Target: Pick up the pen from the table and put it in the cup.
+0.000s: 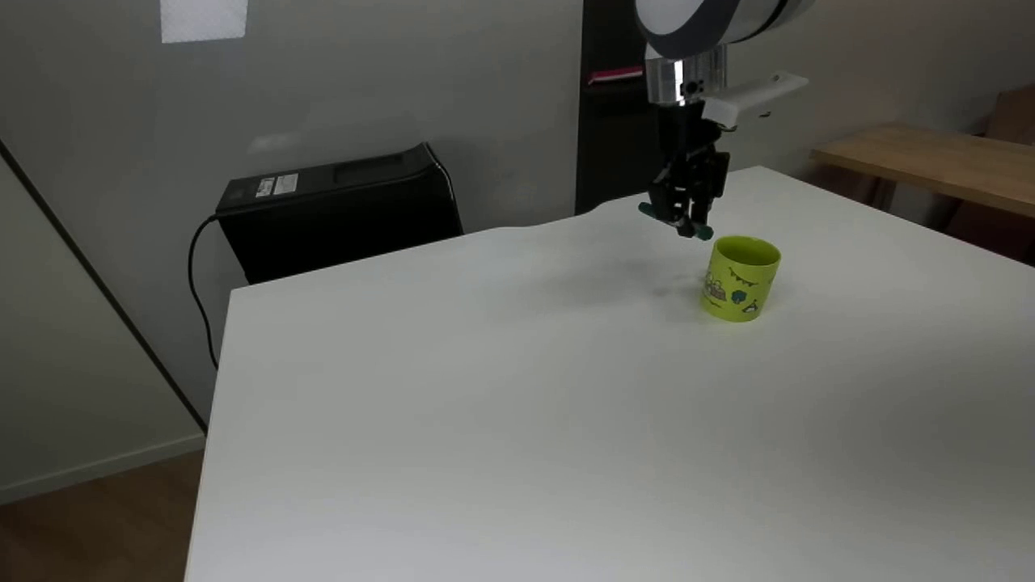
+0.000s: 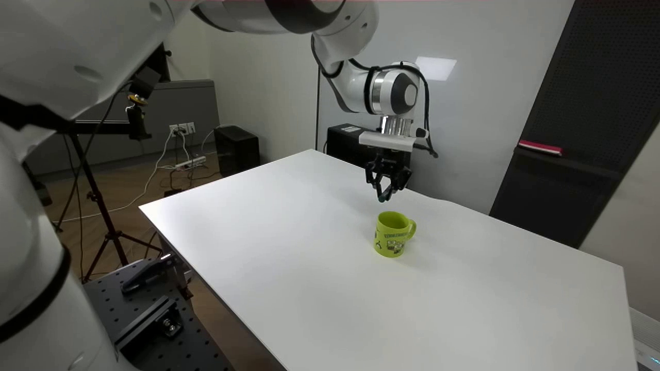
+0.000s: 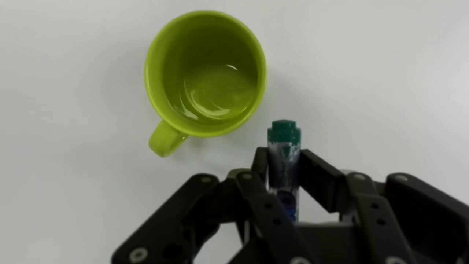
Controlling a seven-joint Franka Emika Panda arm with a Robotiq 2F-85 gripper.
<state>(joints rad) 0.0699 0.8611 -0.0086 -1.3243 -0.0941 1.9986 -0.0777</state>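
Note:
The yellow-green cup (image 1: pixel 737 293) stands upright on the white table (image 1: pixel 485 404); it also shows in an exterior view (image 2: pixel 393 242) and in the wrist view (image 3: pixel 205 40), with its open top visible and nothing inside. My gripper (image 3: pixel 283 165) is shut on the pen (image 3: pixel 284 137), a short marker with a green end and a silver, dark-printed body. The pen's lower part is hidden behind the fingers in the wrist view. In an exterior view the gripper (image 1: pixel 689 220) holds the pen tilted near horizontal, above the table and beside the cup, not over its opening.
A black box-shaped device (image 1: pixel 340 206) stands behind the table's far edge. A light wooden table (image 1: pixel 930 166) is beyond one side. A dark cabinet (image 2: pixel 577 118) stands by the wall. The robot base and a tripod (image 2: pixel 105 216) are beside the table.

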